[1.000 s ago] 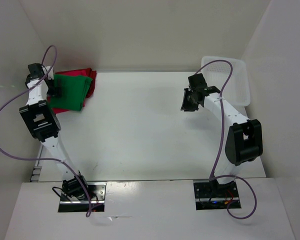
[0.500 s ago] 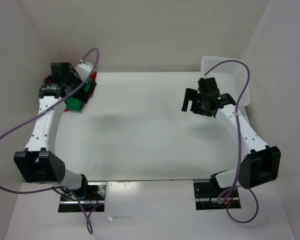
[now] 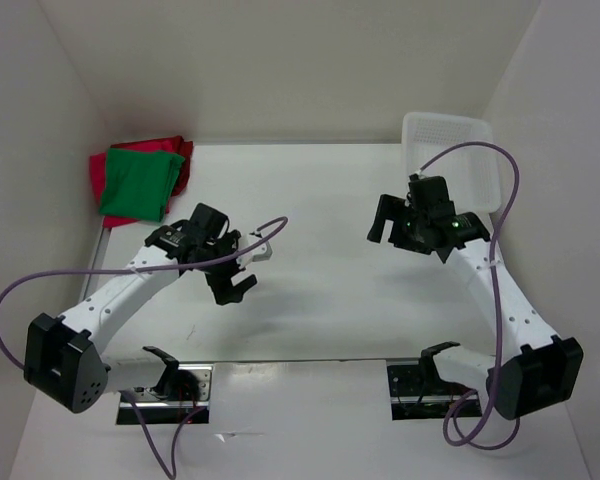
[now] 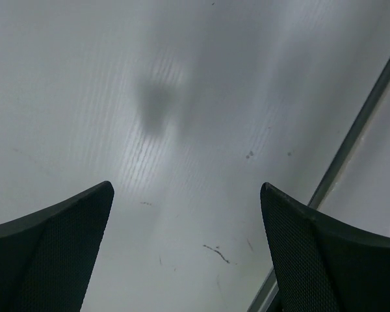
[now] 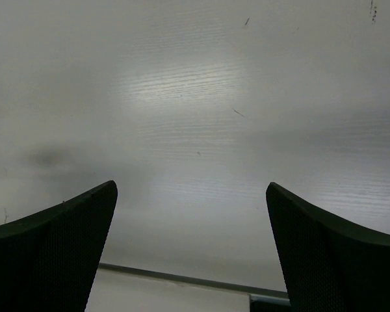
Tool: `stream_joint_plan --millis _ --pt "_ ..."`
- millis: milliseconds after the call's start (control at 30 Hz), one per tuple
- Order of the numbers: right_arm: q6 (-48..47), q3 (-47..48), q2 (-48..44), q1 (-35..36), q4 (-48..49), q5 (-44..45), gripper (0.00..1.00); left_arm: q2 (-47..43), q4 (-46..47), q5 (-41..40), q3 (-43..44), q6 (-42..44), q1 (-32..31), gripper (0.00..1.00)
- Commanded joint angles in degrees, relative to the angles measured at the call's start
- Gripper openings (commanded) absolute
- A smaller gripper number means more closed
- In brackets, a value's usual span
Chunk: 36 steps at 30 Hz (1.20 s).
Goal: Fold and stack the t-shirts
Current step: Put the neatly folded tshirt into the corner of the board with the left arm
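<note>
Robotics lab test cell, white panel walls (image 3: 280,70), white table (image 3: 310,200), left arm (image 3: 120,292) and right arm (image 3: 502,292) bolted at its edge

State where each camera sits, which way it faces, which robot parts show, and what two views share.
Top external: above, behind both arms, which show, looking down on table, t-shirts, basket.
Left wrist: on left arm, facing bare table; the left end effector shows, open.
Right wrist: on right arm, facing bare table; the right end effector shows, open.
Shared: both wrist views see bare table.
</note>
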Motion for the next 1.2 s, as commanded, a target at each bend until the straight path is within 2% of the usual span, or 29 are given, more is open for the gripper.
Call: stream_joint_plan --millis 0,267,1167 --pt "1.99 -1.65 -4.28 0.40 0.58 -2.12 1.00 -1.19 2.11 8.43 -0.66 -0.41 -0.82 1.00" --pt "4.54 -4.73 -9.12 0.40 1.63 -4.59 1.00 -0.58 3.17 7.73 -1.19 -0.41 -1.35 1.00" --pt "4.54 -5.79 -6.31 0.40 3.22 -7.31 1.00 -1.63 3.17 7.20 -1.71 -0.41 -1.35 1.00"
